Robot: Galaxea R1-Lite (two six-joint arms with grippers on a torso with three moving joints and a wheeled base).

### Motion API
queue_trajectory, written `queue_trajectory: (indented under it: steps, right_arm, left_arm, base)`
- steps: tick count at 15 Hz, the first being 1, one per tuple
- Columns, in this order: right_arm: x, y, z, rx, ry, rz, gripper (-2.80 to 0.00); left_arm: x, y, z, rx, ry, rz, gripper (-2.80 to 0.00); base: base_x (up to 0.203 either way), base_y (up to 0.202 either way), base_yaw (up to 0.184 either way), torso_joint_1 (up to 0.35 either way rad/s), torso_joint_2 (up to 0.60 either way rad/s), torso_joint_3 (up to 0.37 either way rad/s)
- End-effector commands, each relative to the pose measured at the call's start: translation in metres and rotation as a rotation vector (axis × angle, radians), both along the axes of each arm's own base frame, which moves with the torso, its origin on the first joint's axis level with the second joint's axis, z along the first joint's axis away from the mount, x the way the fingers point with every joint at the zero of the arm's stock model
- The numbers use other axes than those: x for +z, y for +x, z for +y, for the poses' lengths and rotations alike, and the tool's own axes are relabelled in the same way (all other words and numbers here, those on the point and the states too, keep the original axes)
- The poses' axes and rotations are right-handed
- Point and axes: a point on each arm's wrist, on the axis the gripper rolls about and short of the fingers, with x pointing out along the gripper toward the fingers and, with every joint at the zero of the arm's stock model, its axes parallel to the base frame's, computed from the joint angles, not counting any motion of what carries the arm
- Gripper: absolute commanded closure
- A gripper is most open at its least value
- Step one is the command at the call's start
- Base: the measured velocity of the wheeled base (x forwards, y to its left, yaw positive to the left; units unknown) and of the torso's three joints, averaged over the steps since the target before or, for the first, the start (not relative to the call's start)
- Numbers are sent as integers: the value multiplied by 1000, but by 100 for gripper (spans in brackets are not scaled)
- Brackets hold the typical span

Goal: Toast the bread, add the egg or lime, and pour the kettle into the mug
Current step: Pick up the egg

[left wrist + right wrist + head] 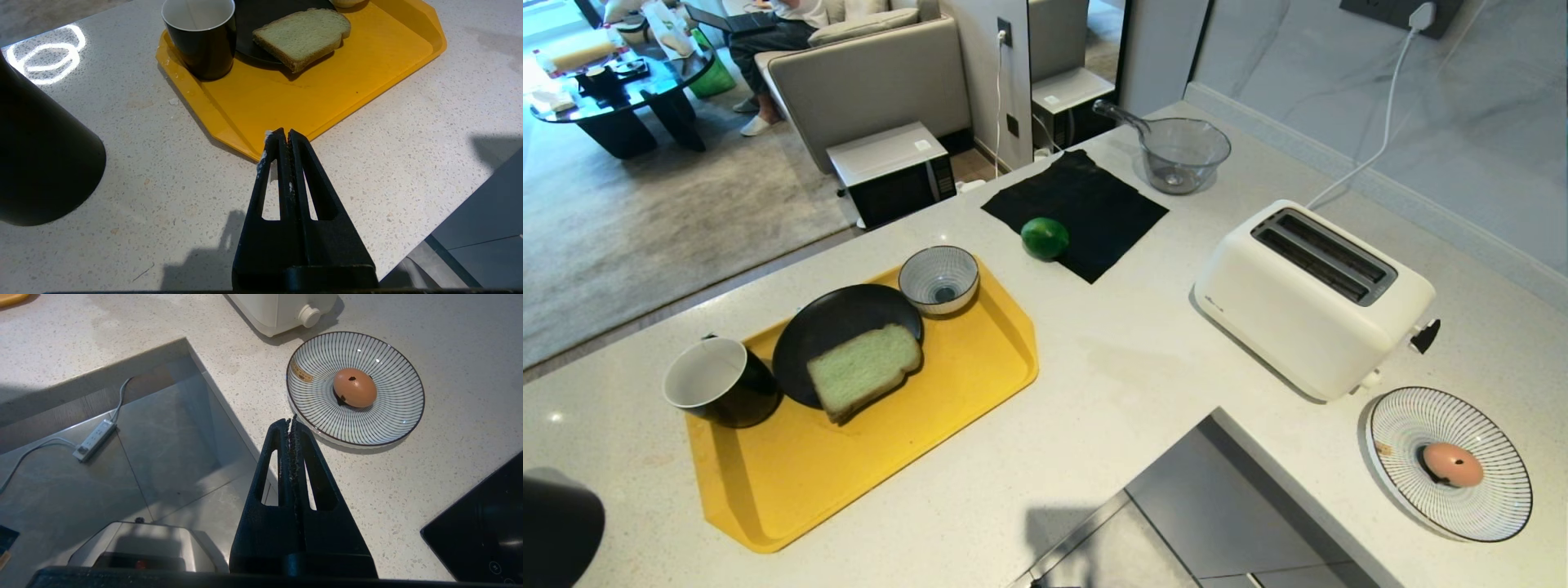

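On the yellow tray (980, 359) the bread (863, 369) was left untoasted on its black plate (809, 335), both grippers (284, 136) (291, 424) were held closed and empty, so lifting it into the toaster (1311, 298) was judged next.

Left claw (284, 135): matte black, two tapered fingers with long slots, white specks along the teeth. Right claw (291, 424): same black shape, serrated inner edges.
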Motion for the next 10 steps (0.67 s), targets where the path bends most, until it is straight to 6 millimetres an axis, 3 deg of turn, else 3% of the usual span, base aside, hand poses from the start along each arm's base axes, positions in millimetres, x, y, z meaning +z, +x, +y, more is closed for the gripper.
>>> queue_trajectory:
  steps: [1,10]
  right_arm:
    - [0,0,0,5,-11,3,0]
    - [1,0,0,-19,-10,-9,0]
  left_arm:
    - [-5,1,0,1,0,15,0]
    - [-5,1,0,1,0,15,0]
  base:
    - [0,0,0,0,0,0]
    - [0,0,0,0,0,0]
